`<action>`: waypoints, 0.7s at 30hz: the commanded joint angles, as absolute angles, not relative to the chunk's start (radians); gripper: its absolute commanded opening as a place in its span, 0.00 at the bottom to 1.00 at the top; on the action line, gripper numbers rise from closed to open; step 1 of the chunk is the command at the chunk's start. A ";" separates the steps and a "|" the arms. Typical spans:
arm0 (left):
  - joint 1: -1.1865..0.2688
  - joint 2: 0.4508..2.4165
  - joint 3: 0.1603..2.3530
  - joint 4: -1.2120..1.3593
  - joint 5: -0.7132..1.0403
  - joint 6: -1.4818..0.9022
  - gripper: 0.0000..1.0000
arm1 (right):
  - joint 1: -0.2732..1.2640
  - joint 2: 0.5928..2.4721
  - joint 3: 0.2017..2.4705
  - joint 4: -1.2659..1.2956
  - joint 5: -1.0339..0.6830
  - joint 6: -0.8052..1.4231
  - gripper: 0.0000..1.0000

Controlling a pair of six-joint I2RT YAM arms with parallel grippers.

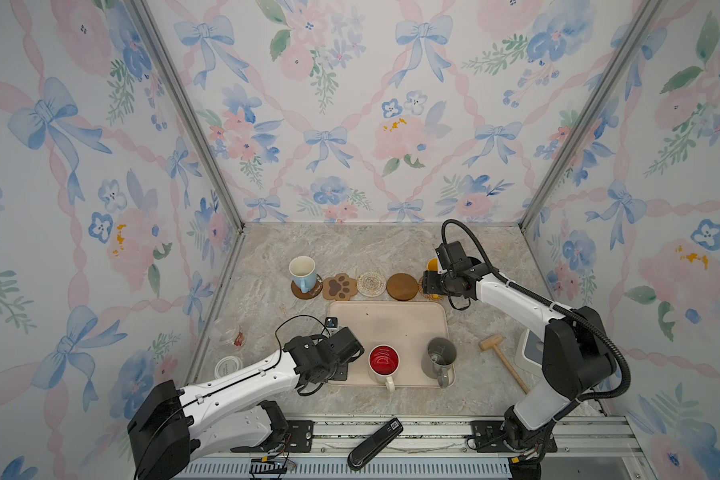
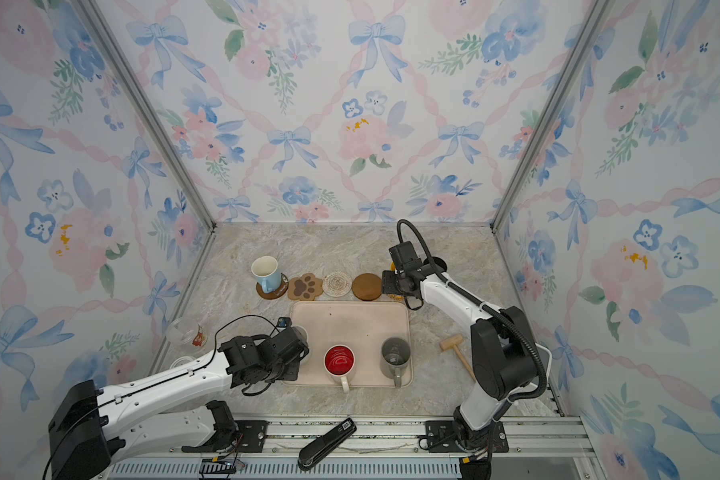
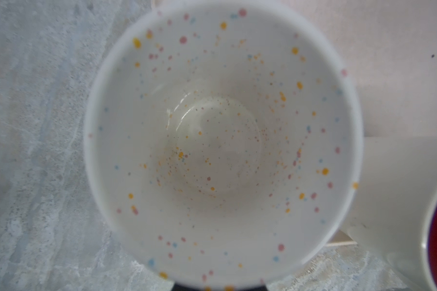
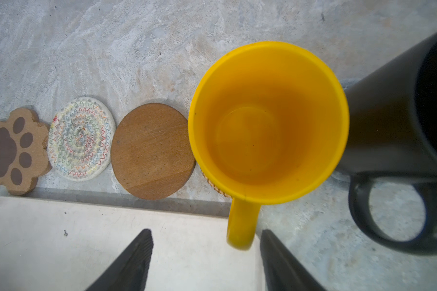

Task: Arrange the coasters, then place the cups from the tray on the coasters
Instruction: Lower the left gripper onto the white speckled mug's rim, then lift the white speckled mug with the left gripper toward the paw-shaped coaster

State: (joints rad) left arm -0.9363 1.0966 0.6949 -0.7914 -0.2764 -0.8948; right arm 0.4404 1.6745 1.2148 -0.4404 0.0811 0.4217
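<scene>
Tabletop: free room behind the coaster row.
Tray: low rim to clear; red-lined mug and grey mug waiting inside.
Left tool: above speckled mug at tray's left edge; apparently gripping it; probable next move, lift clear of rim toward paw coaster.
Right tool: spread wide, empty, flanking handle of yellow mug, seated on rattan coaster.

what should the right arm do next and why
Probably draw the right gripper back and up, clear of the yellow mug. Its jaws stand open with the handle between them, and the mug already sits on the rattan coaster, so that placement looks done. The grey mug on the tray would be a sensible next pick.
</scene>
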 commanded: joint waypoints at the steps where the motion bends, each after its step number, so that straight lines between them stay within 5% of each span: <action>1: -0.923 1.106 0.772 -0.762 -0.364 -0.842 0.00 | 0.452 1.660 1.198 -0.433 0.069 0.410 0.70; 21: -0.812 1.141 0.825 -0.554 -0.411 -0.686 0.00 | 0.455 1.660 1.199 -0.419 0.052 0.411 0.70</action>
State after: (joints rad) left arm -0.8360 1.1366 0.7685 -0.6640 -0.3626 -0.7483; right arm 0.4416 1.6745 1.2129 -0.4286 0.0628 0.4183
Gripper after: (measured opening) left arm 0.145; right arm 0.698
